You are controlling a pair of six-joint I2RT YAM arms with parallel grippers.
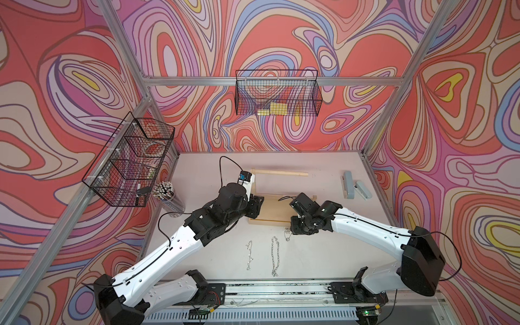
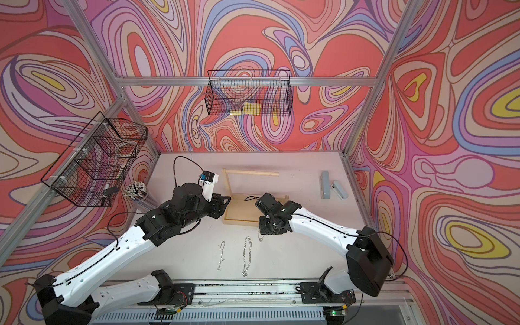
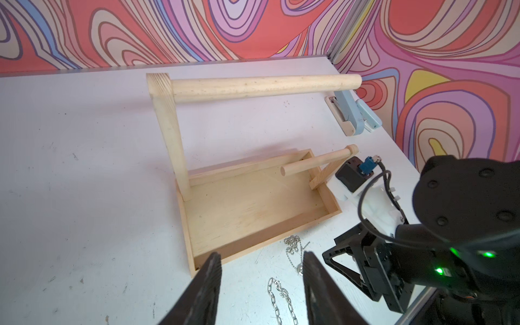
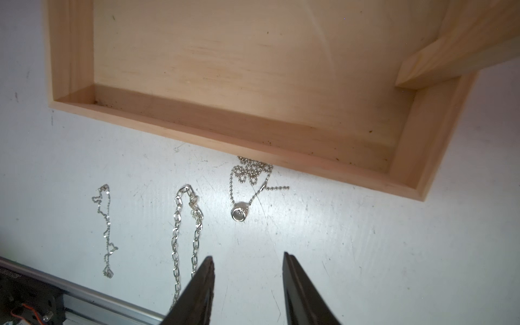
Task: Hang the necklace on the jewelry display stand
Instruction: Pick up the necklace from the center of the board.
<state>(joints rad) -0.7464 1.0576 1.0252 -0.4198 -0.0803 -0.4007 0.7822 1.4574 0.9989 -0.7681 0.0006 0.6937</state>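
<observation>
Both arms (image 1: 157, 253) have white shells, black joints, thin black cables and green indicator lights near the wrist.

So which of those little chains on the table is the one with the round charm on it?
Find the pale wooden stand in the middle of the table. Right against the near edge of its tray lies a bunched ball-bead necklace, ahead of the open right gripper. Its neighbours, a chunky link chain and a thin fine chain, lie stretched out and carry no round silver pendant.

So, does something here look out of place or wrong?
Yes. The ball-chain necklace lies bunched in a heap on the table, against the wooden stand, while both bars of the stand are bare. The two other chains lie stretched out.
</observation>
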